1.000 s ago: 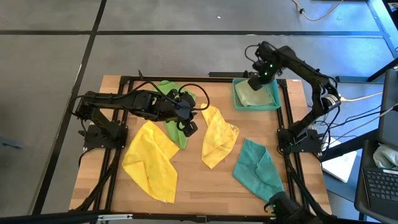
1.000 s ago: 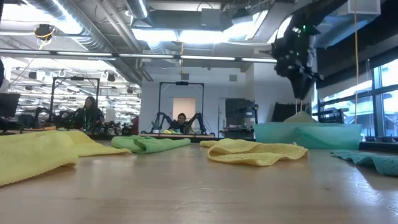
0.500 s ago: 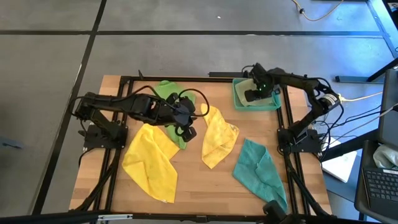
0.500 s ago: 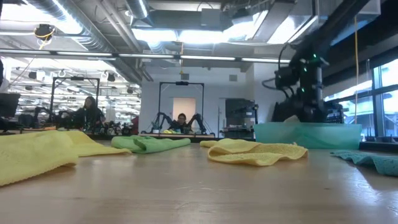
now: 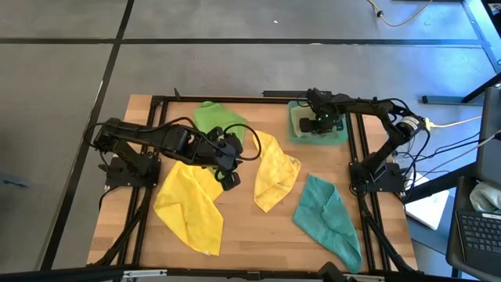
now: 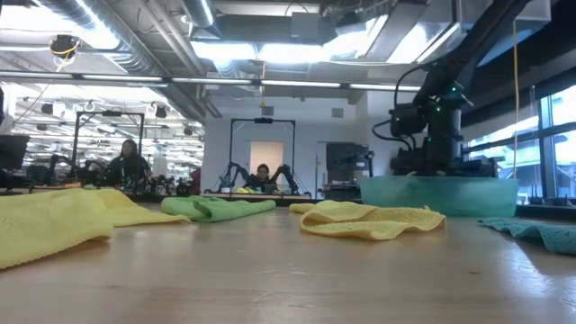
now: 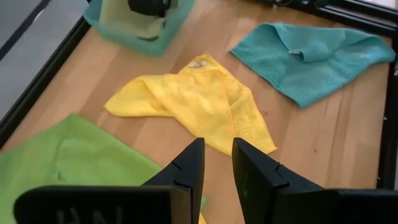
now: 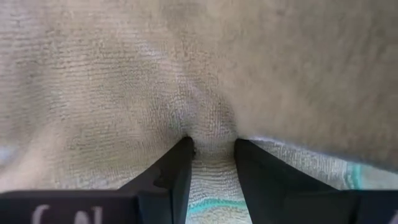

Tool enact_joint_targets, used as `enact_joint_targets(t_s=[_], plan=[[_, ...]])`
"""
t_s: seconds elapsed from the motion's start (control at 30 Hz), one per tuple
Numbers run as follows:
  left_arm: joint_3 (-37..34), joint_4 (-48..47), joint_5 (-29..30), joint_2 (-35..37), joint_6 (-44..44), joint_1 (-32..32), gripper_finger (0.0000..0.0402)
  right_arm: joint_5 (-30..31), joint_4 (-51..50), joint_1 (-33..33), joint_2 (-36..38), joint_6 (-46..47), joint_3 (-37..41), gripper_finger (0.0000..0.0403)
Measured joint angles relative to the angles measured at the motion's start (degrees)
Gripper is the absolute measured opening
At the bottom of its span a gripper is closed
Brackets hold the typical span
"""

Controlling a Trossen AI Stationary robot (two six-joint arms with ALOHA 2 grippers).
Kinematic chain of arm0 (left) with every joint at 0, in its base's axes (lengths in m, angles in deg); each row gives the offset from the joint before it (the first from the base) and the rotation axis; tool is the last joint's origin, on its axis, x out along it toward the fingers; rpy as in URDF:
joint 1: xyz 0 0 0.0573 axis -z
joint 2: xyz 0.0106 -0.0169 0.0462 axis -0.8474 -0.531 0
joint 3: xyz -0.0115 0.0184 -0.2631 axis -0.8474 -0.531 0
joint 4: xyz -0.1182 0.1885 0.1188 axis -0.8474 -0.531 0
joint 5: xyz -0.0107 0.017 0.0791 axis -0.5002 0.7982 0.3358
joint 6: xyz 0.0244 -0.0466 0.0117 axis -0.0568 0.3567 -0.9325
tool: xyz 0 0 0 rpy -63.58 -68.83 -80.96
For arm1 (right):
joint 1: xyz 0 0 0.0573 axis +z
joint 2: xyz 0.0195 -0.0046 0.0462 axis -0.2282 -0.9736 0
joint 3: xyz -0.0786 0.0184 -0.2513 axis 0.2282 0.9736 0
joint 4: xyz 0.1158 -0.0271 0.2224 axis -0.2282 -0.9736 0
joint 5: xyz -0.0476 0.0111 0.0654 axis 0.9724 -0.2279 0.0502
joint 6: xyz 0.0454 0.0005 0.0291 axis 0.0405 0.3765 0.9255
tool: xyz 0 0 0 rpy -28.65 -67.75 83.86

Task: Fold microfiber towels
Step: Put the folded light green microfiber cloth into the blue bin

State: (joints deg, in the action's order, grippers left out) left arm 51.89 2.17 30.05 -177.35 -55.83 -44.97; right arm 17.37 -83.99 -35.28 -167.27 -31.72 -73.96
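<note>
The pale olive-green microfiber towel lay bunched in the rigid teal plastic tray at one o'clock on the wooden surface. My right tool was parted around a soft ridge of its looped, napped weave. To lift well, I judged I should rise straight and slowly, so the limp cloth cleared the tray wall without dragging the tray.

My left tool hovered at centre, narrowly parted and grasping nothing. Around lay the crumpled yellow towel, the other yellow towel at seven o'clock, the bright green towel at eleven and the teal towel at five.
</note>
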Motion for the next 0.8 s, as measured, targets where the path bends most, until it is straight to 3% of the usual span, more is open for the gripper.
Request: enact_joint_targets(t_s=[0.3, 0.43, 0.53, 0.6, 0.8], plan=[[0.0, 0.01, 1.73, 0.0, -1.51, -0.19, 0.0073, -12.27, -0.11, 1.49, -0.4, 1.22, -5.52, 0.0127], [0.0, 0.01, 3.44, 0.0, -1.54, -0.19, 0.0073, -19.14, 0.23, 1.49, 0.16, -3.03, -10.41, 0.0127], [0.0, 0.03, 4.16, 0.0, -1.52, -0.19, 0.0073, -19.36, -0.76, 1.16, 0.25, -7.45, -15.64, 0.0127], [0.0, 0.05, 4.33, 0.0, -1.45, -0.42, 0.0073, -14.07, -2.94, 0.64, 0.26, -11.56, -20.04, 0.0125], [0.0, 0.08, 4.42, 0.0, -1.43, -1.41, 0.0073, 16.86, -7.64, 0.04, 0.36, -25.47, -29.61, 0.011]])
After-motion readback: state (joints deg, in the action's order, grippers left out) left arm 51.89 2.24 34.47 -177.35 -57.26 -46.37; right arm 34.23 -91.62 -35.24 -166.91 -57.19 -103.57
